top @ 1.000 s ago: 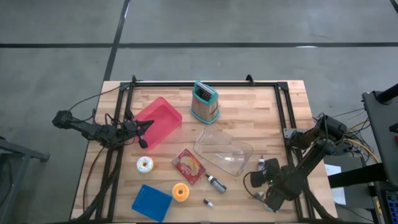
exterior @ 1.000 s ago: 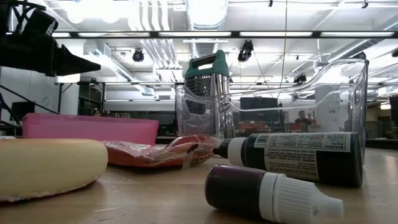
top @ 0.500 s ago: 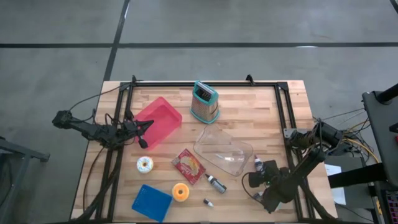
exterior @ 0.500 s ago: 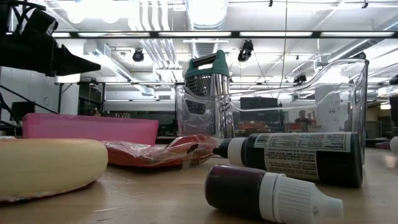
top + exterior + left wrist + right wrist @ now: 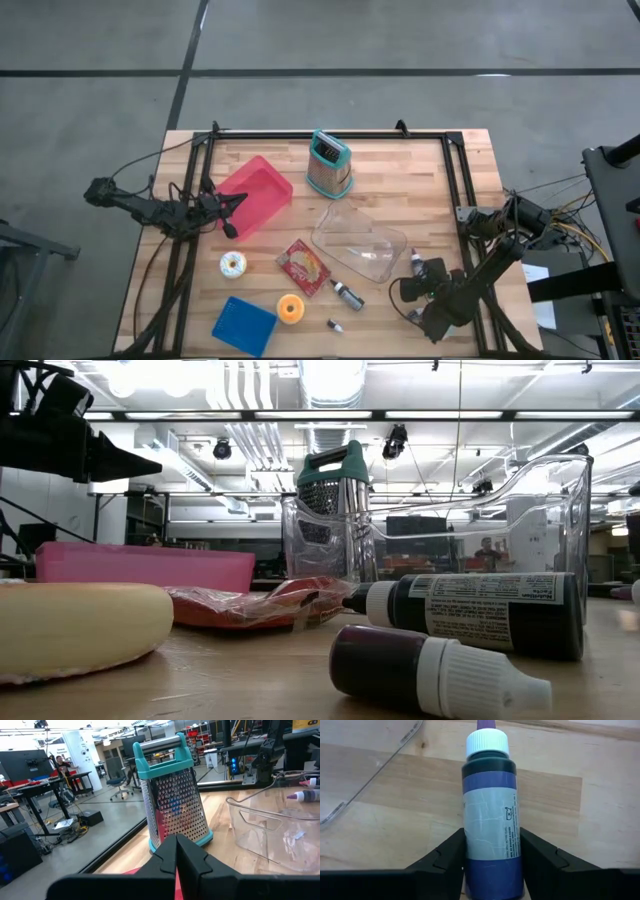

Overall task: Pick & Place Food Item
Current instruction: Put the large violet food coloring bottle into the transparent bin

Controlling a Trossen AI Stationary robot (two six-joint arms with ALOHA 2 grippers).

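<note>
You are now at the grasping step: the right end effector (image 5: 492, 865) is sitting low at the right front part of the wooden surface (image 5: 420, 175), and its two dark fingers (image 5: 445, 855) are pressing on both sides of a small bottle (image 5: 491, 815), so it is holding this bottle at a middle width. The bottle is lying just beside the clear plastic container (image 5: 358, 241) and it is resting on the wood, not lifted. It is a smooth round cylinder of purple liquid with a pale paper label and a white ribbed cap. I judge that the next move is asking you for a straight lift first, because the round plastic body may be rolling or slipping between the hard fingers if the grip is not centred. The container is thin, glossy and transparent, with rounded corners, so it may be sliding easily if you touch it. The left end effector (image 5: 176, 862) is waiting with its fingers pressed together and empty, above the pink bin (image 5: 255, 195), and it is facing the perforated metal grater (image 5: 172, 795) with the teal handle.
</note>
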